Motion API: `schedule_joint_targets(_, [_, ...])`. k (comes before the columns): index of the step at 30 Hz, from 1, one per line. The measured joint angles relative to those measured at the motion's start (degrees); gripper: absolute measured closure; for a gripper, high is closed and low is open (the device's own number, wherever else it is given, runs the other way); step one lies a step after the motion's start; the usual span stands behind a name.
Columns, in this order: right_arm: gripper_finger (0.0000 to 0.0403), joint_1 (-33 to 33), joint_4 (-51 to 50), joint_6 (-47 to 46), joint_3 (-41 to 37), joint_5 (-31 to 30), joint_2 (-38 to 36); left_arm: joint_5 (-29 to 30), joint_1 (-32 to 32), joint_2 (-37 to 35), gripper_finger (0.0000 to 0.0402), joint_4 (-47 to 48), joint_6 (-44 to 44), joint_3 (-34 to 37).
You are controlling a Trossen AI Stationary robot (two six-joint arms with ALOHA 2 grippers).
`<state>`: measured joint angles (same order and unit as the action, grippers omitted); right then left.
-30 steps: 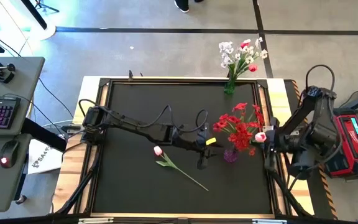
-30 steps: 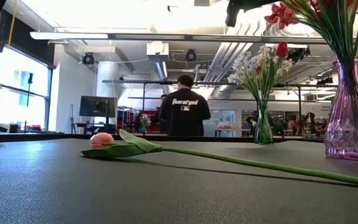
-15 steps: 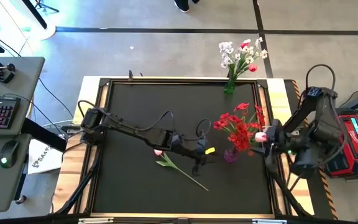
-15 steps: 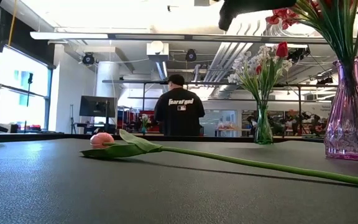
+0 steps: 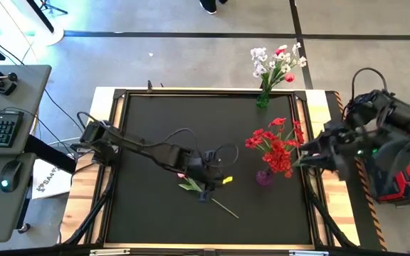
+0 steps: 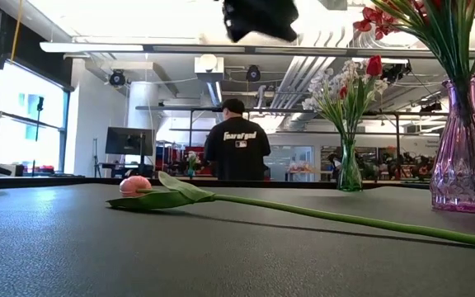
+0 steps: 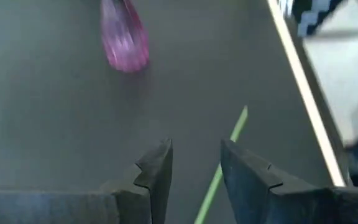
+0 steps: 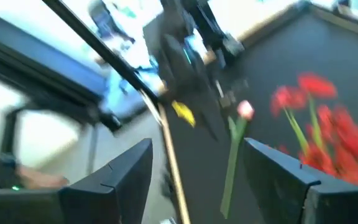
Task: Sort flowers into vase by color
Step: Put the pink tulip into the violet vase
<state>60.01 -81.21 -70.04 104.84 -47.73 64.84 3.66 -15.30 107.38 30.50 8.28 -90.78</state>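
A pink tulip [image 5: 181, 174] lay flat on the black counter [image 5: 148, 128], its green stem passing directly beneath the left pincer [image 5: 203, 193]. The left wrist view showed what the overhead did not: that pincer's fingers [image 7: 156, 177] stood apart, holding nothing, the stem below them. A purple vase [image 5: 264, 177] of red blossoms stood just beyond it. The low view showed a person [image 6: 237, 150] behind the counter. The right pincer [image 8: 219, 186] hung open and empty past the purple vase.
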Motion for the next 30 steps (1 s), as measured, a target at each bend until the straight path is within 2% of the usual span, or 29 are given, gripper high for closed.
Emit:
schedule_joint_targets(6, [0.0176, -0.04, 15.71, 16.49, 1.46, -6.38, 0.79, -0.11, -3.07, 1.62, 0.028, 7.54, -2.59, 0.08])
schedule_joint_targets(10, [0.0182, -0.59, 19.81, 20.2, 1.26, -6.36, 3.28, -0.31, -3.66, 3.27, 0.028, 9.53, -4.75, 0.08])
schedule_joint_targets(17, [0.0196, -0.79, 19.98, 15.97, 1.2, -6.09, 9.2, -1.67, -3.6, 8.77, 0.028, 16.26, -10.55, 0.11])
schedule_joint_targets(25, [0.022, -0.72, 17.91, 7.53, 1.2, 1.61, 14.86, -4.14, -2.51, 13.79, 0.0301, 15.94, -17.32, 0.07])
schedule_joint_targets(30, [0.0239, -0.72, 17.43, 3.32, 1.2, 3.64, 17.5, -3.06, -1.4, 16.85, 0.0325, 16.11, -16.85, 0.03])
